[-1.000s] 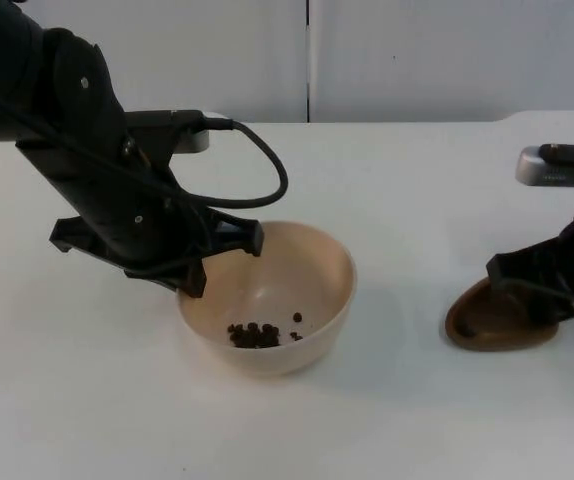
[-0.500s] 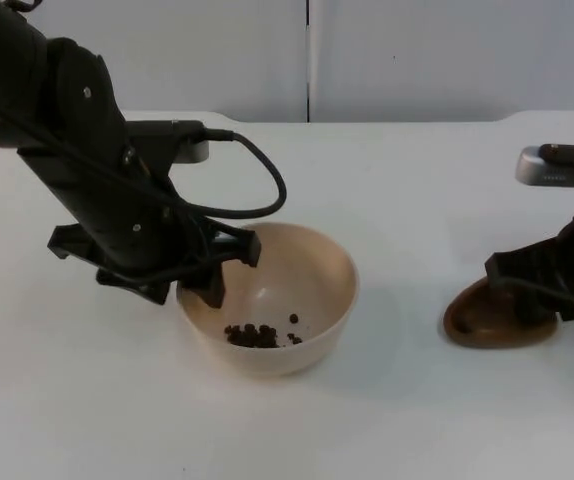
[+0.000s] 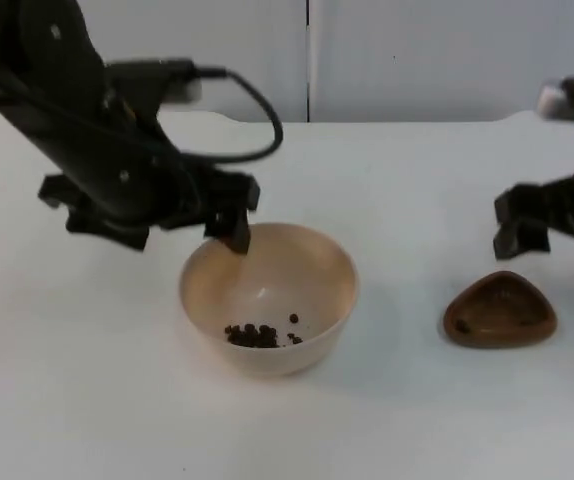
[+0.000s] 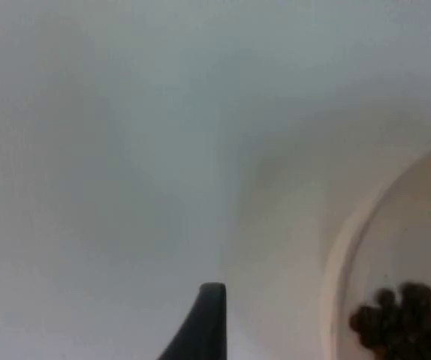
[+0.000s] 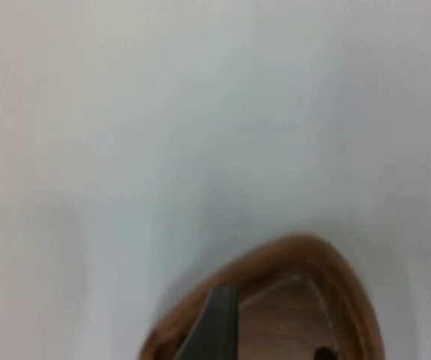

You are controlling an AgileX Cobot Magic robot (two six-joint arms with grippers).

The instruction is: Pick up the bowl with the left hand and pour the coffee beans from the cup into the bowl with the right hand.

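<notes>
Bowl point(image 3: 267, 297), cream: standing on white bench point(image 3: 397, 200), left of middle; coffee beans point(image 3: 255, 334) heaped inside. Cup point(image 3: 500, 311), brown: on bench, well right of bowl. Left end effector point(image 3: 229, 232): over bowl's far rim; fingers part open. Right end effector point(image 3: 527, 235): above cup, apart; fingers part open.
</notes>
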